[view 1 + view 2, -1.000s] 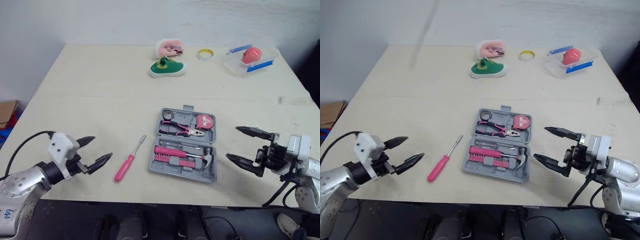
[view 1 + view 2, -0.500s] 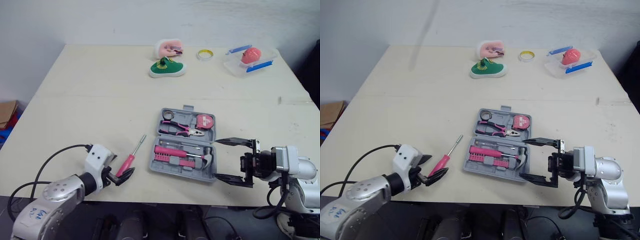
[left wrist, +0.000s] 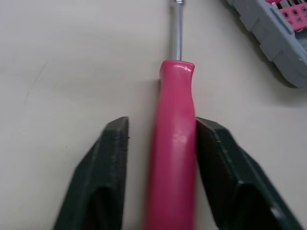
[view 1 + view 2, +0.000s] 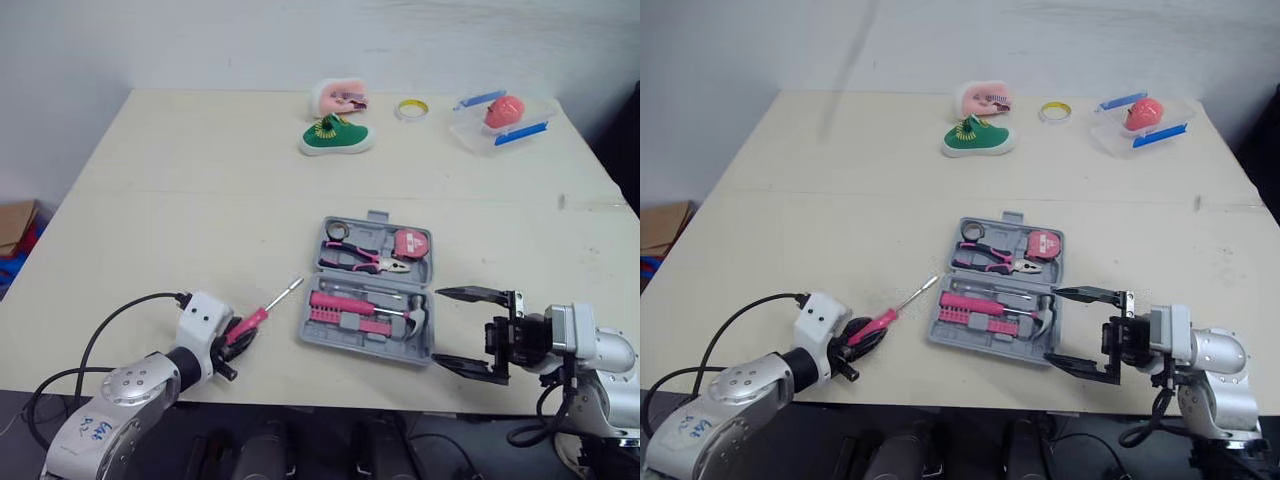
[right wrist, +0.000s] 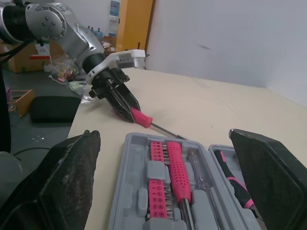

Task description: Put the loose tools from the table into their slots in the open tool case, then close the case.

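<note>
A pink-handled screwdriver lies slanted on the table to the left of the open grey tool case. My left gripper is closing on its handle; one pad presses the handle and a thin gap shows at the other. The shaft points toward the case. The case holds pliers, a tape measure, a hammer and a bit set. At the case's right, near the table's front edge, my right gripper stands open with nothing between its fingers.
At the far side of the table sit a green shoe, a pink object, a yellow tape roll and a clear container with a red item. The table's front edge runs just below both grippers.
My left gripper reached the screwdriver and is closing around its handle; the screwdriver has swung so its tip points more to the right. My right gripper slid in beside the case, still open.
</note>
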